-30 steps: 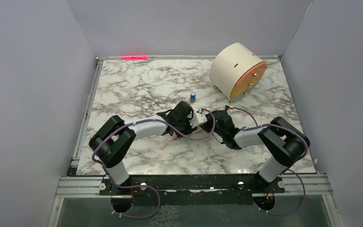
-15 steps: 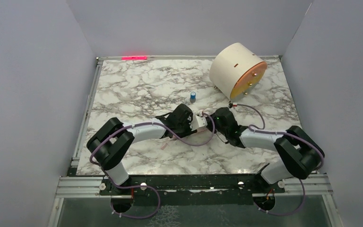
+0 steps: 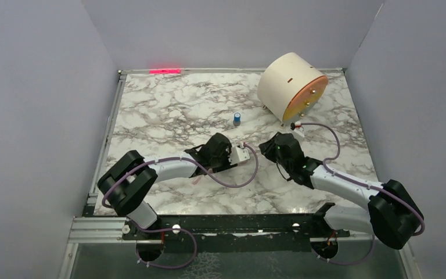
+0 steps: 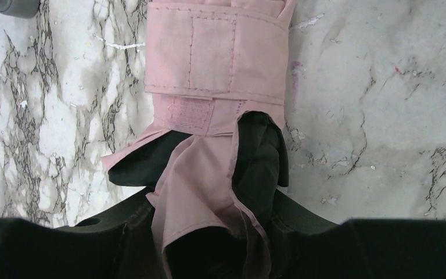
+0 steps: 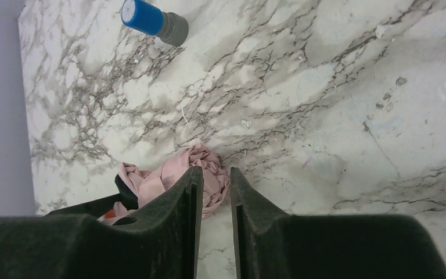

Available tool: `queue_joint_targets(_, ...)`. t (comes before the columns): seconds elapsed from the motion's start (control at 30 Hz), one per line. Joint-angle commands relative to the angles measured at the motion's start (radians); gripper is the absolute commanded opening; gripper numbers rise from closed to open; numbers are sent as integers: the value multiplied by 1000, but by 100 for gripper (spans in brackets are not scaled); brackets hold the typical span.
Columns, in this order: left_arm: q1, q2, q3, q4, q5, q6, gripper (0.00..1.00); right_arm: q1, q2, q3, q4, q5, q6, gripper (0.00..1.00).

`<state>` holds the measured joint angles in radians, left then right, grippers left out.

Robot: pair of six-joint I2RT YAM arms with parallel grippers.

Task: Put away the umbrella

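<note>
Left wrist cam: the umbrella [image 4: 215, 87] lies on the marble table [image 4: 371, 87] with its strap wrapped round it. The left gripper [image 4: 215, 232] is open around the loose fabric end.

Right wrist cam: the right gripper [image 5: 215, 174] has its fingers a crack apart with nothing between them, tips right by the pink bunch.

Top cam: the umbrella's mid-table, well apart from the cream drum [image 3: 290, 86].

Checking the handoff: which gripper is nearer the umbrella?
Left. The left gripper is open around the umbrella's fabric; the right gripper is beside its bunched end, jaws slightly apart, holding nothing.
</note>
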<state>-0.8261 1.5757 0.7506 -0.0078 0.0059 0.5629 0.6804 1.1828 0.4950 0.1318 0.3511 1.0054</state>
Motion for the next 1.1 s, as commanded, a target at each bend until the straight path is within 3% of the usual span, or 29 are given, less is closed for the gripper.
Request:
queue_joint_targets(0.0, 4, -22, -27, -85, -55, 18, 54, -4, -19, 68, -86, 63, -141, 29)
queue_joint_targets(0.17, 4, -61, -19, -110, -57, 9, 68, -4, -16, 94, -92, 49, -191, 29)
queue_joint_targets(0.2, 4, -72, -16, -117, -55, 5, 75, -4, -13, 99, -91, 42, -200, 30)
queue_joint_targets(0.23, 4, -84, -14, -125, -55, -1, 94, -4, -11, 105, -90, 35, -207, 30)
queue_joint_targets(0.3, 4, -114, -7, -147, -54, -17, 98, -4, -8, 114, -82, 15, -236, 30)
queue_joint_targets(0.53, 5, -267, 4, -226, -100, -135, 99, -4, 18, 142, -79, -20, -311, 31)
queue_joint_targets(0.67, 12, -368, 9, -263, -213, -322, 99, -5, 57, 182, -122, -42, -367, 32)
queue_joint_targets(0.8, 48, -488, 3, -286, -459, -608, 99, -22, 148, 266, -224, -104, -435, 32)
queue_joint_targets(0.93, 173, -575, -1, -346, -353, -828, 98, -40, 237, 347, -294, -162, -495, 28)
queue_joint_targets(1.0, 221, -597, -29, -361, -279, -929, 87, -47, 282, 385, -332, -177, -517, 26)
queue_joint_targets(1.07, 236, -607, -71, -362, -230, -1014, 67, -50, 312, 405, -343, -210, -555, 25)
